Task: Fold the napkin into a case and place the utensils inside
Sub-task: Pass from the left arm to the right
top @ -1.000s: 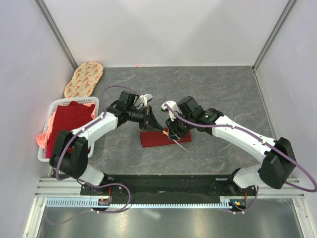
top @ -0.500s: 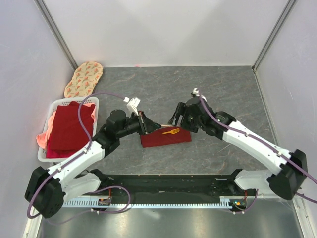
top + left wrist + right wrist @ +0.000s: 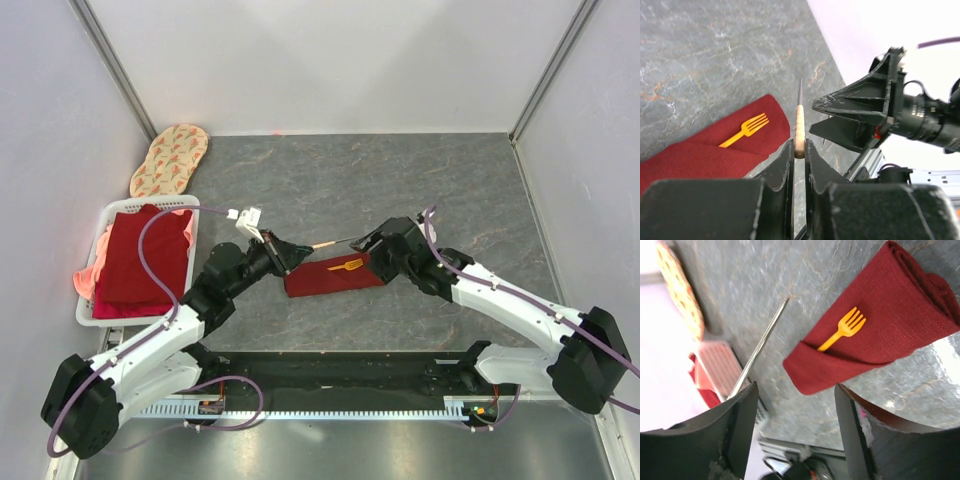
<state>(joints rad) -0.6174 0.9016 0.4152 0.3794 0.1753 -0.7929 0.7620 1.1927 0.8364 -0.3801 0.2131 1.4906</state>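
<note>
Maroon, folded flat, the case (image 3: 330, 279) lies central on the table (image 3: 400, 180), nearer the near edge, with the gold fork (image 3: 347, 265) tucked in its pocket, tines showing. My left gripper (image 3: 799, 145) is clenched on a pale-handled knife (image 3: 799, 122) by the case's left end, blade aimed at my right gripper (image 3: 796, 388), whose jaws are spread above the right end. Beyond, a basket (image 3: 115, 208) of red cloths (image 3: 140, 260) sits at the left edge, a patterned mat (image 3: 170, 158) in the far left corner.

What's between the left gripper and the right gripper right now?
A slender silver-bladed utensil, clamped in the left gripper, points across toward the open right gripper; top external view shows it.
</note>
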